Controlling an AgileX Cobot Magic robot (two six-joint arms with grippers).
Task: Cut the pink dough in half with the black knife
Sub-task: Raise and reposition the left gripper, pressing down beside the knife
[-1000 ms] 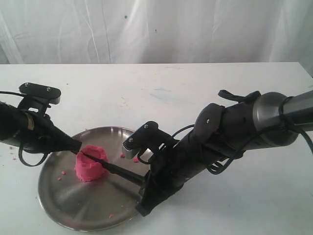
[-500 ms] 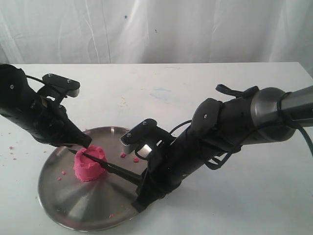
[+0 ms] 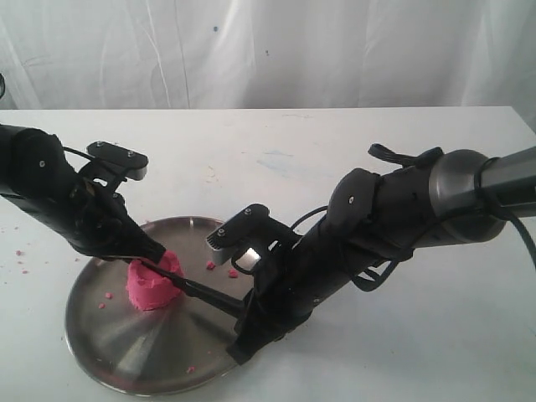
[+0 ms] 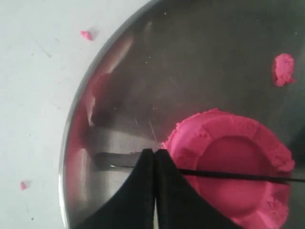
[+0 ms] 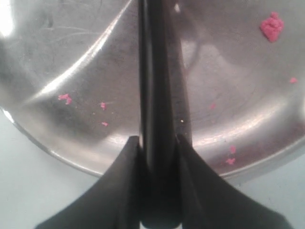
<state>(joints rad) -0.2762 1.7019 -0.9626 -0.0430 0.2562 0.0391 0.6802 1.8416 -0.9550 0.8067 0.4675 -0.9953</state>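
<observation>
Dough (image 3: 152,287) of a bright pink colour sits on a round steel plate (image 3: 126,352), which lies near the front left corner of the white table (image 3: 335,151). The lump is small and round, shaped like a low cup: in the left wrist view it has a sunken middle and a thick, uneven, wavy rim (image 4: 233,176). It is in one piece. The black knife (image 3: 197,291) lies across the top of the dough, its thin blade (image 4: 228,175) running over the hollow middle from rim to rim. The right gripper (image 3: 248,314) is clamped on the knife handle (image 5: 157,119) near the plate's right edge, with one finger pressed on each side of the handle. The left gripper (image 3: 156,254) is at the dough's far left side, its two fingers (image 4: 143,191) pressed together with no gap, and their tips meet just beside the rim where the blade ends; I cannot tell if they pinch the tip of the blade. Small pink crumbs (image 5: 272,26) are scattered on the plate, and a few more (image 4: 86,34) lie on the table toward its left edge.
</observation>
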